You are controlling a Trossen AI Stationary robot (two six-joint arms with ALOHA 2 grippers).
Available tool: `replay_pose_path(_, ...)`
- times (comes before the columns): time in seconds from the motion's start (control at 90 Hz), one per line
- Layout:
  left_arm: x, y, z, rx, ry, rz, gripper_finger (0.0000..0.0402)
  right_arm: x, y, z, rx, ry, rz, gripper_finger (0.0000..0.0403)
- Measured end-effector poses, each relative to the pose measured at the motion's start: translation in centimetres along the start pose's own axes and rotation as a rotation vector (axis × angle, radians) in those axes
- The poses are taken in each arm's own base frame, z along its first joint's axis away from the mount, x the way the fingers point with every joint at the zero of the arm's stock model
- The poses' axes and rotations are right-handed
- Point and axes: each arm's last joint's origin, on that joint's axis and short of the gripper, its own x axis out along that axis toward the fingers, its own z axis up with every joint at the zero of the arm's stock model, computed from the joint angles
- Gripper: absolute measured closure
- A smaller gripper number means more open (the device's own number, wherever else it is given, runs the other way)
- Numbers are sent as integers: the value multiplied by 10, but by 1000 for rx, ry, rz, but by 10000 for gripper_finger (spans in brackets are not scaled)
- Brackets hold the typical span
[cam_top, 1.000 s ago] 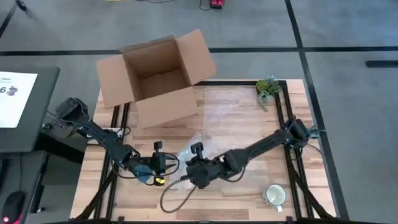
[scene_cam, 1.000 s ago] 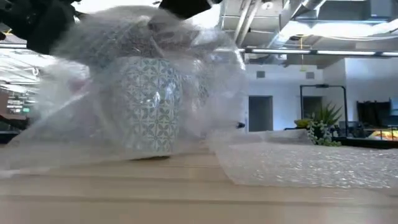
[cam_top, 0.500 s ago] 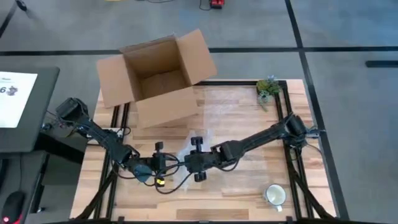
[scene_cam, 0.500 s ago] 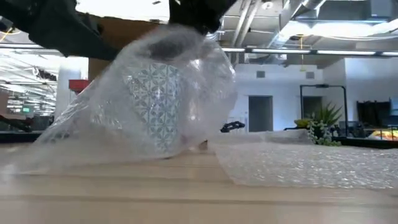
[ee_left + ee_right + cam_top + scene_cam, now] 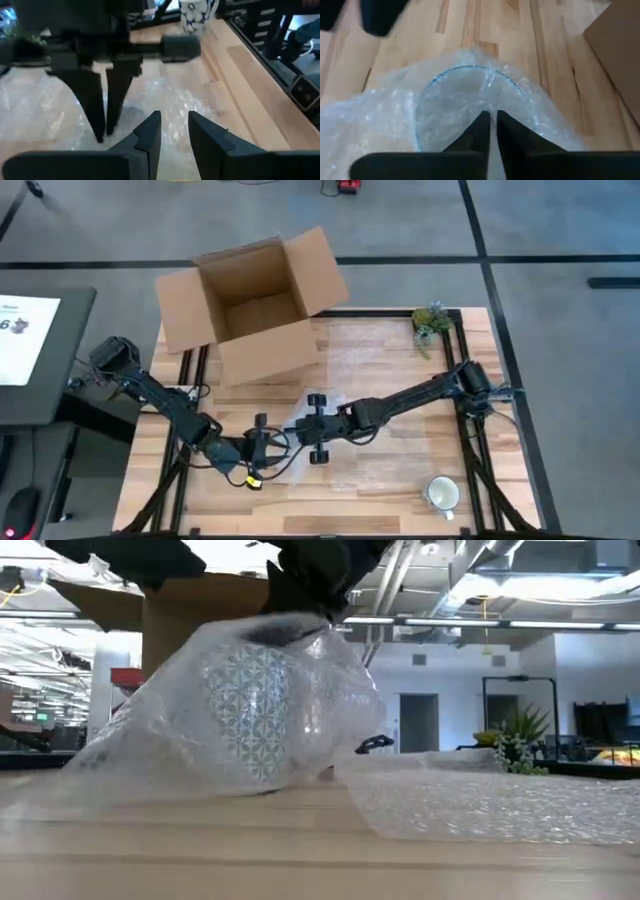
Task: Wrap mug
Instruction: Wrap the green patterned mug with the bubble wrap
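Because the clear bubble wrap sheet [image 5: 200, 730] must cover the patterned blue-and-white mug [image 5: 245, 710] mid-table, the right gripper [image 5: 492, 131] pinches it above the rim while the left gripper [image 5: 172, 132], slightly parted and empty, waits beside.

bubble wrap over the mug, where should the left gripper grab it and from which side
Best guess: the loose skirt of the bubble wrap that slopes down to the table on the side away from the right gripper, which pinches the wrap at the rim of the mug. That flap lies slack and clear of the mug wall, so the left gripper could come in low and pinch it.
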Motion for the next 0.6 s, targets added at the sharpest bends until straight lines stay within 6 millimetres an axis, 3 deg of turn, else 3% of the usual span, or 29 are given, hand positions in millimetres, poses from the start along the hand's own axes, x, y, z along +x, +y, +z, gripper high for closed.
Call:
replay_pose_path(0.267, -4, -13, 18, -62, -153, -256, 324, -8, -9, 21, 64, -68, 1, 283)
replay_pose_path(0.411, -4, -14, 18, -34, -162, -249, 324, -8, -8, 20, 73, -55, 34, 262)
replay_pose_path(0.6, 15, -17, 7, -23, -93, -236, 324, -8, -7, 17, 125, -22, 54, 251)
